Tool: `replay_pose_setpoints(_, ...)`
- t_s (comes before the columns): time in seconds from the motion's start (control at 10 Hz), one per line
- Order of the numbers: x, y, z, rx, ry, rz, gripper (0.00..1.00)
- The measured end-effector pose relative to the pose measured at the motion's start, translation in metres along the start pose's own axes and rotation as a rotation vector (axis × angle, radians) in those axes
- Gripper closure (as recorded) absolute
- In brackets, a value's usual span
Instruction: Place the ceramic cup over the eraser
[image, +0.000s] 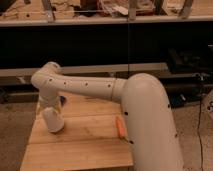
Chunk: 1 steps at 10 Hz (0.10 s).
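Observation:
My white arm reaches from the lower right across the wooden table (85, 145) to its left side, then bends down. My gripper (53, 121) hangs at the arm's end, low over the left part of the table. A white rounded shape is there, and I cannot tell whether it is the ceramic cup or the wrist itself. A small orange oblong thing (120, 126), possibly the eraser, lies on the table to the right of the gripper, close to my arm. A dark blue thing (62, 101) shows just behind the wrist.
My thick upper arm (150, 125) covers the table's right side. A long dark bench and a shelf (100, 20) with clutter run along the back. Speckled floor (15, 125) lies left of the table, and cables and dark gear (192, 75) sit at the right.

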Motion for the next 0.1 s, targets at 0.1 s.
replay_pose_setpoints(0.1,-0.0001,0.0007,0.0008,0.0,-0.001,0.002,0.54)
